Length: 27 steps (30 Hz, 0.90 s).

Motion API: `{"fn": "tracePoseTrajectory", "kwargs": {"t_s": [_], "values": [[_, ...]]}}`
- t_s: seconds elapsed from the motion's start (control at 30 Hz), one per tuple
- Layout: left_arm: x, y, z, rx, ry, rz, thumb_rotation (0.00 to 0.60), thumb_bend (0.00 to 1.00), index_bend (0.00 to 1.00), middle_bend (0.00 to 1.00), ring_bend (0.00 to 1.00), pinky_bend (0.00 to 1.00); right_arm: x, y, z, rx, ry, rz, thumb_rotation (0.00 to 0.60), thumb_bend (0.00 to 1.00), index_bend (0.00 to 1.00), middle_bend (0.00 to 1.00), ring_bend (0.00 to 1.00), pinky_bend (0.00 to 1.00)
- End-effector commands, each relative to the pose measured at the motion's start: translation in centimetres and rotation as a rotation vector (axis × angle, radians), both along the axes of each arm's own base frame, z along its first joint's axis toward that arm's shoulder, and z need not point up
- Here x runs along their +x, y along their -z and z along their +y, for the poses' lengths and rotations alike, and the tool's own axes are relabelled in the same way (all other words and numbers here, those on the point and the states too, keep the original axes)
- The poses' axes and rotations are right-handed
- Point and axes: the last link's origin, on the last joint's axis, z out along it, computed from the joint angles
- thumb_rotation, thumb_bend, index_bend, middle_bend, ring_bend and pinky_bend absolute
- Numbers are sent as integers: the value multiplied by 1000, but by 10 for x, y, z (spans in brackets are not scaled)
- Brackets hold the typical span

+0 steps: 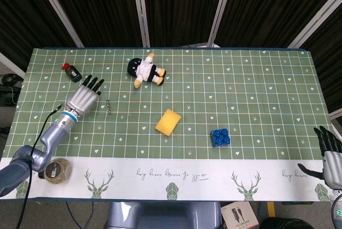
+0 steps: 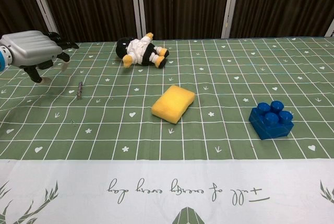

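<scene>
Now left hand (image 1: 84, 99), fingers spread, near screw (image 1: 108, 104); right hand (image 1: 331, 159) spread off table edge (image 1: 320, 183).

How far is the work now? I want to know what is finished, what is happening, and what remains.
Nothing looks finished: the plush doll, yellow sponge and blue brick all lie untouched on the table. In hand: the left hand, fingers apart and empty, hovers next to the small metal screw. Every grasp remains; the right hand sits open at the table's near right edge.

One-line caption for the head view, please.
Left hand, empty with fingers spread, above the green checked tablecloth beside a small metal screw; right hand open at the table's edge.
</scene>
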Motion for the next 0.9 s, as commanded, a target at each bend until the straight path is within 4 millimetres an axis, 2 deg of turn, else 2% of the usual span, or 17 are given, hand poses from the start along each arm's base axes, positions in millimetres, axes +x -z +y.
{"fn": "tracePoseTrajectory", "kwargs": {"t_s": [0.03, 0.43, 0.9], "values": [[8, 11, 10, 0, -7, -3, 600, 202, 410, 0, 0, 0, 0, 0, 0, -1, 2, -3, 600, 46, 67, 0, 0, 117], [18, 31, 30, -2, -8, 51, 600, 189, 439, 0, 0, 0, -1, -1, -1, -4, 8, -8, 600, 46, 67, 0, 0, 114], [24, 46, 37, -12, -28, 64, 600, 191, 479, 0, 0, 0, -2, -2, -1, -14, 10, -11, 600, 45, 67, 0, 0, 114]]}}
